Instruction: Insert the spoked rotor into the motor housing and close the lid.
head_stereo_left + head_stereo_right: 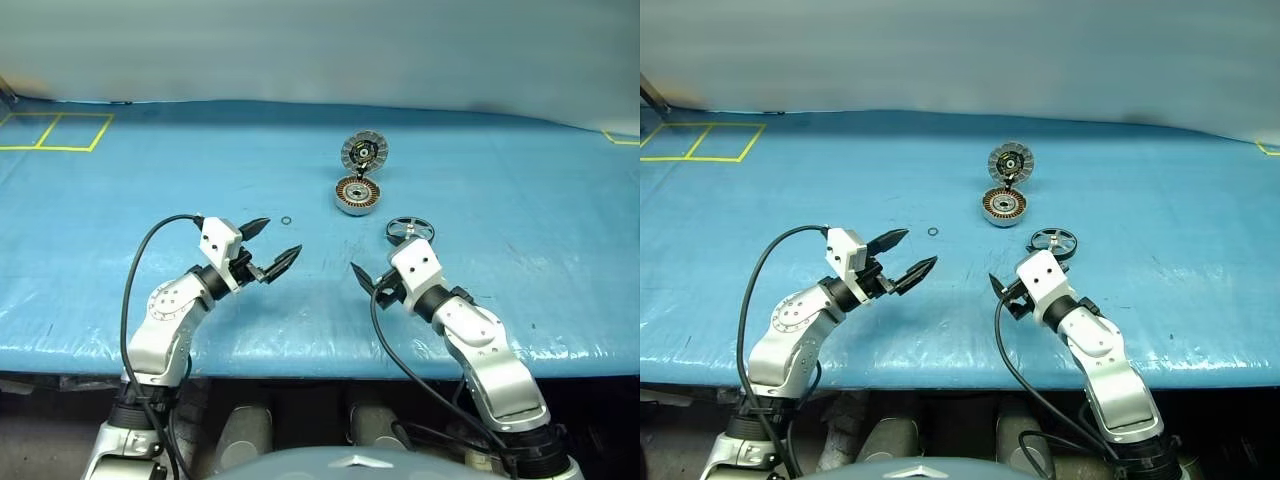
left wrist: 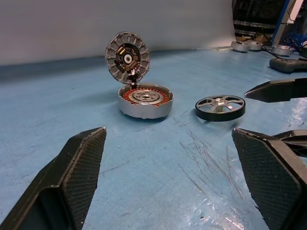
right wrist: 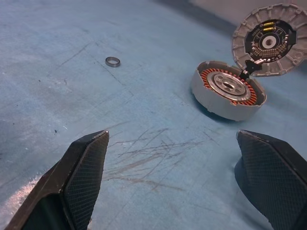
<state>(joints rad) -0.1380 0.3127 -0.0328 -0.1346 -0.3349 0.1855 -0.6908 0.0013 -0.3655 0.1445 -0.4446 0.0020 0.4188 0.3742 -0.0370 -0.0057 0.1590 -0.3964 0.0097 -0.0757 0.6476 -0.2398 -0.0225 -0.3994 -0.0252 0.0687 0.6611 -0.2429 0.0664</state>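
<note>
Surface: a blue mat over a table, scuffed with pale scratches near the grippers; yellow tape squares mark its far left corner.

Motor housing: the motor housing sits on the mat right of centre, toward the far edge; copper-orange windings ring a silver hub inside its open cup; nothing rests in it.

Lid: the lid stands upright, hinged at the housing's far edge; its segmented face with the dark centre is turned toward the robot; not closed.

Spoked rotor: the spoked rotor lies flat on the mat, just beside the housing on its near right side, apart from it; it lies just past the right arm's wrist, touched by neither gripper.

Small ring: a small dark ring lies alone on the mat to the housing's left, well apart from it.

Left gripper: the left gripper hovers over the mat nearer the front edge, left of centre, pointing forward and to the right; jaws wide, empty.

Right gripper: the right gripper hovers near the front edge, pointing forward and to the left toward the housing; jaws wide, empty.
</note>
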